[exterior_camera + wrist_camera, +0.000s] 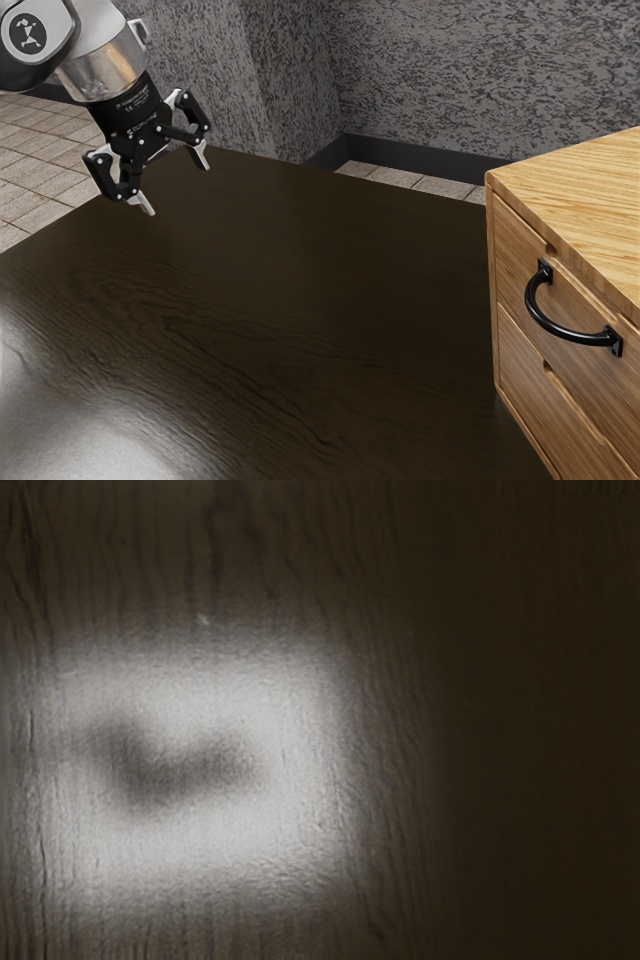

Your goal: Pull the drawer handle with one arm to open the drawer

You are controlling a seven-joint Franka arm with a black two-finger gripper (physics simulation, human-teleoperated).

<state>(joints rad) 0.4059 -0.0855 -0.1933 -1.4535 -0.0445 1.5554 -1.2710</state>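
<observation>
Right, the hand [175, 185] hangs at the exterior view's upper left, fingers spread wide apart with nothing between them. There's white print in a couple of short lines on its black body, too small to read. Just above, on the arm [60, 40], a round emblem [28, 33] with a white figure sits on the grey joint, no lettering I can make out. The arm comes in from the upper left corner and the wrist tips down at a slant, fingertips angled toward the dark wooden surface [300, 300], clear of it. Through the wrist camera, that same surface [500, 730] shows its grain, a bright patch of glare [200, 780] and a blurred dark shadow [165, 765] inside it. Over at the exterior view's right edge stands the light wooden cabinet [590, 190], well apart from the hand. Its top drawer [515, 250] carries the curved black handle [570, 332], untouched, front level with the drawer below [560, 410].
</observation>
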